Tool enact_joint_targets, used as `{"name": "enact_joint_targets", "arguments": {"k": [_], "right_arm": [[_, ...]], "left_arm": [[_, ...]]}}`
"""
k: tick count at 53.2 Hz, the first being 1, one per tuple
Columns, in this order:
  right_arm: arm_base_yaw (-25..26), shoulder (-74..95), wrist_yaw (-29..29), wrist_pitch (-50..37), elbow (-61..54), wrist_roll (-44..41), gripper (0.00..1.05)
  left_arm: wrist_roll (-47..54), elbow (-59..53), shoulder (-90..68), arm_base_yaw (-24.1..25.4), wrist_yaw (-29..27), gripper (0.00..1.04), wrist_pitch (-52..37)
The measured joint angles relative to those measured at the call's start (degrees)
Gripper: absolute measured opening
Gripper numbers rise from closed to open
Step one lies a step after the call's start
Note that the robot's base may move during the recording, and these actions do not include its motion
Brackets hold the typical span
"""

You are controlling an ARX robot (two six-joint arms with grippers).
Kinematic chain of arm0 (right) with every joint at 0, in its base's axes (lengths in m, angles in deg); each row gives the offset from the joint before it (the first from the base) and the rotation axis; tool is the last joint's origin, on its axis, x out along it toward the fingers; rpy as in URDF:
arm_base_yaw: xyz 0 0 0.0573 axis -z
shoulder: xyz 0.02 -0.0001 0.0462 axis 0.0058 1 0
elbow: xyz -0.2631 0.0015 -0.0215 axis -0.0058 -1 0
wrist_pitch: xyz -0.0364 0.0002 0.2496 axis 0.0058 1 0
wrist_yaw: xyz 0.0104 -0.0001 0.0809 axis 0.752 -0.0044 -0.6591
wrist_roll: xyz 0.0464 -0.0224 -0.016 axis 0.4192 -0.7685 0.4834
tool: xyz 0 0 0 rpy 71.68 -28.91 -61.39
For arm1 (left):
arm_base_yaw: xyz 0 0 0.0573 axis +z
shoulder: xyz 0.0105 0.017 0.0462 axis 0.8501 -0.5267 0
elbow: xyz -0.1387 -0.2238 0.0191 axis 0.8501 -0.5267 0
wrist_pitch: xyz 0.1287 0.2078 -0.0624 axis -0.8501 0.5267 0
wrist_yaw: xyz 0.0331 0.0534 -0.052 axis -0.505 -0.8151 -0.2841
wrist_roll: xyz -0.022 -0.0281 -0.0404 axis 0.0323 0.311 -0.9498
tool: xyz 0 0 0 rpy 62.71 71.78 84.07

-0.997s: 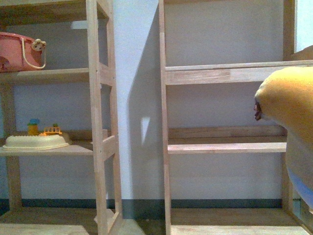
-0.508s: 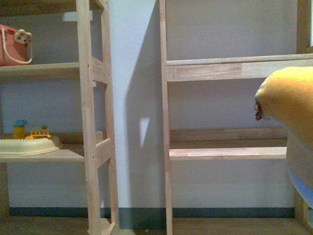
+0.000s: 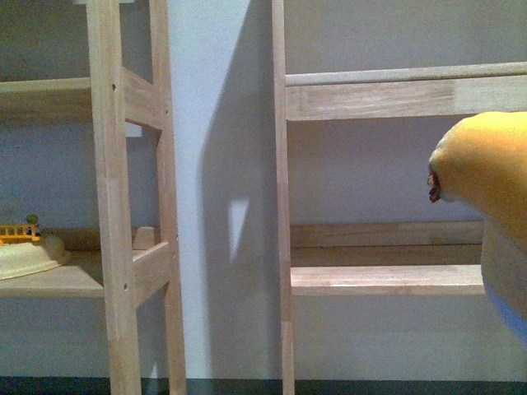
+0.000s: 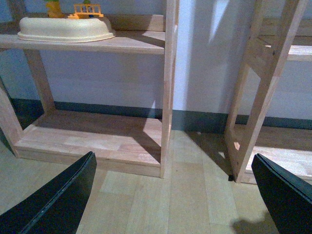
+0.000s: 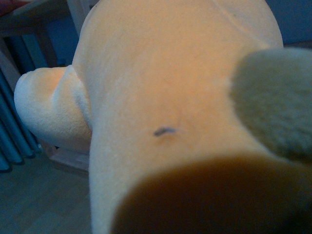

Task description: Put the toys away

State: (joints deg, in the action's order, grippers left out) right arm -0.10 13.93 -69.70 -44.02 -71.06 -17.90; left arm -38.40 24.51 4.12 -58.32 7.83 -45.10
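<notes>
The orange-yellow plush toy (image 3: 490, 177) hangs at the right edge of the front view, in front of the right wooden shelf unit (image 3: 387, 280). It fills the right wrist view (image 5: 165, 97), where my right gripper is shut on it and its fingers are hidden behind the plush. My left gripper (image 4: 175, 195) is open and empty above the wooden floor, with its two black fingers (image 4: 58, 200) far apart, facing the gap between the two shelf units.
A left wooden shelf unit (image 3: 123, 247) holds a cream tray (image 4: 66, 29) with small yellow and orange toys (image 4: 87, 9). A pale wall (image 3: 222, 164) shows between the units. The bottom shelf board (image 4: 92, 139) sits just above the floor.
The front view has moved closer to the shelves: they look bigger, the left unit slid left, and the pink basket left the frame. The plush stays at the same spot in the picture.
</notes>
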Motion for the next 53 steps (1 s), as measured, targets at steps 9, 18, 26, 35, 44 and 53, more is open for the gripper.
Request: {"name": "enact_joint_targets", "arguments": {"k": [9, 18, 26, 35, 44, 53], "right_arm": [[0.0, 0.02, 0.02, 0.0, 0.0, 0.0, 0.21], [0.0, 0.02, 0.0, 0.0, 0.0, -0.02, 0.21], [0.0, 0.02, 0.02, 0.0, 0.0, 0.0, 0.21], [0.0, 0.02, 0.02, 0.0, 0.0, 0.0, 0.21], [0.0, 0.02, 0.04, 0.0, 0.0, 0.0, 0.21], [0.0, 0.02, 0.04, 0.0, 0.0, 0.0, 0.21]], "left_arm": [[0.0, 0.0, 0.0, 0.0, 0.02, 0.99, 0.0], [0.0, -0.02, 0.02, 0.0, 0.07, 0.99, 0.0], [0.0, 0.0, 0.0, 0.0, 0.04, 0.99, 0.0], [0.0, 0.0, 0.02, 0.0, 0.02, 0.99, 0.0], [0.0, 0.0, 0.0, 0.0, 0.02, 0.99, 0.0], [0.0, 0.0, 0.0, 0.0, 0.02, 0.99, 0.0]]}}
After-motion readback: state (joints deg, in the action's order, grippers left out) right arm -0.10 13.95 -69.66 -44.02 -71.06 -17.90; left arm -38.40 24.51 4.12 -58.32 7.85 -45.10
